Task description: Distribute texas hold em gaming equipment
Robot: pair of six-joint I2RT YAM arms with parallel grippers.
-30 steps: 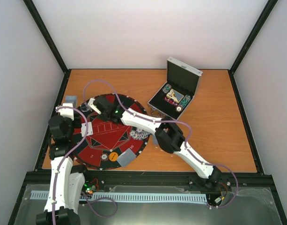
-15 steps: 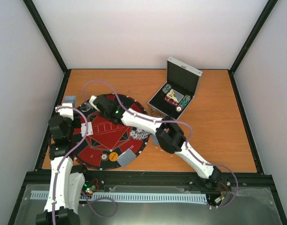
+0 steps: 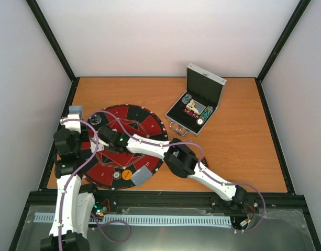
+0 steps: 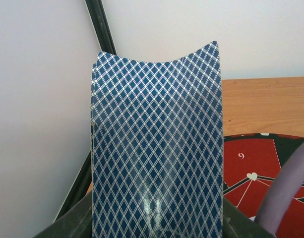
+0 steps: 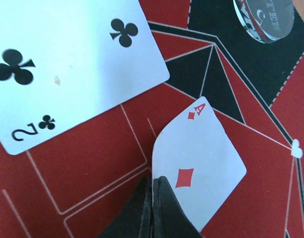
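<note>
Two arms: both work at the left side of the table (image 3: pixel 239 151), over the round mat (image 3: pixel 150 124).
Left gripper (image 4: pixel 154 230): clenched on a stack of blue-backed playing cards (image 4: pixel 156 144); the stack stands upright between the fingers and bows inward, its pattern toward the wrist camera.
Two of clubs (image 5: pixel 67 64): face up on the red field of the mat, up and to the left of the right fingertips, apart from them.
Right gripper (image 5: pixel 152 198): fingers pressed together, pinching the lower left edge of the ace of diamonds (image 5: pixel 201 158).
Ace of diamonds: face up, reaching up and to the right from the fingertips, low over the mat.
Clear disc (image 5: pixel 265 20): on a black field, well ahead and left of the right gripper.
Yellow disc (image 3: pixel 127 173): near edge of the mat, just beside a face-down card (image 3: pixel 141 176).
Aluminium case (image 3: pixel 194 107): well apart, right of the right gripper, lid raised, poker chips (image 3: pixel 187 99) inside.
</note>
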